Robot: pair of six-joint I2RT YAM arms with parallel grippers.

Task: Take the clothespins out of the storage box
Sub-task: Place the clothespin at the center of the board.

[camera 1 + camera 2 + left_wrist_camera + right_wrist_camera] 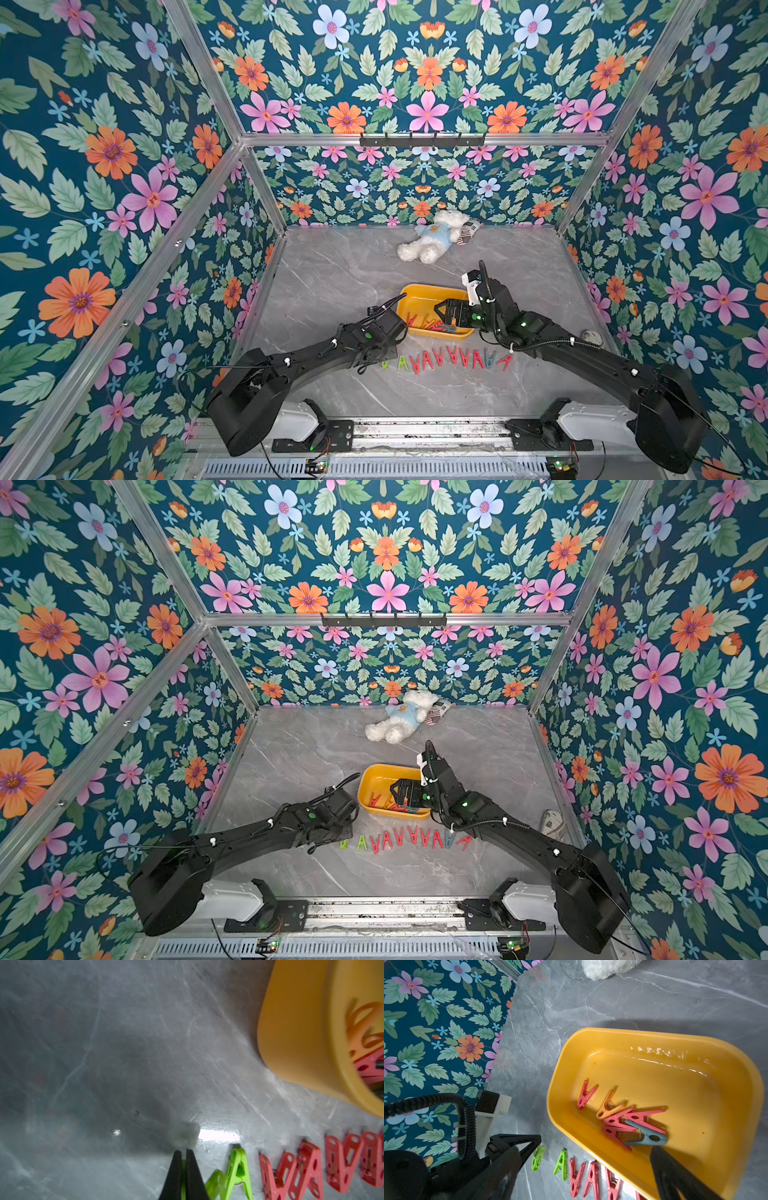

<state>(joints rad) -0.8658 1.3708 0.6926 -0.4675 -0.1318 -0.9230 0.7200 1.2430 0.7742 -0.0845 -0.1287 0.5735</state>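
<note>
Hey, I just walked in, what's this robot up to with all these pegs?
It is emptying the yellow box. A row of clothespins lies on the table in front of it. The left gripper is shut on a green pin at the row's end. The right gripper is open over the box, close to a grey-blue pin; red pins and an orange one also lie inside.

Yellow lidless storage box [419, 296] is set upright near the table's middle, skewed to the near edge. Clothespins [633, 1119] are piled at its near end: several red, one orange, one grey-blue. A mostly red row [451, 359] is laid flat between box and near edge. A green clothespin [538, 1157] is seen at the end toward the table's left edge.
</note>
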